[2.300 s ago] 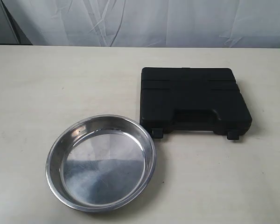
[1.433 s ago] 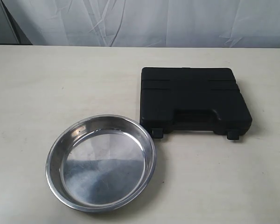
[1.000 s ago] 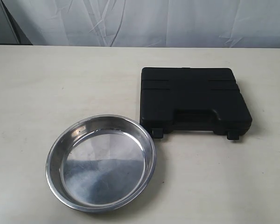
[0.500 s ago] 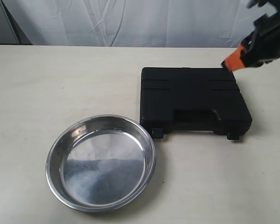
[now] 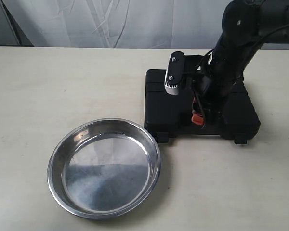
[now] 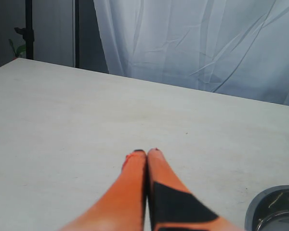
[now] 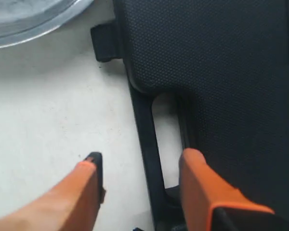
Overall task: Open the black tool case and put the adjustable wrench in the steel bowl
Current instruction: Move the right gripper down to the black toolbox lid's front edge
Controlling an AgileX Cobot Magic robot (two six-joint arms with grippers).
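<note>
while black tool case (image 5: 242, 114) lies shut, right end effector (image 7: 140, 158) straddles its handle (image 7: 143, 126).
jaws apart, presumably to grip it; left end effector (image 6: 147, 153) closed.

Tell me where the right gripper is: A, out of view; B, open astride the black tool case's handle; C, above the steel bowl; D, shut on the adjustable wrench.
B: the right gripper is open, its jaws straddling the handle of the black tool case.
</note>
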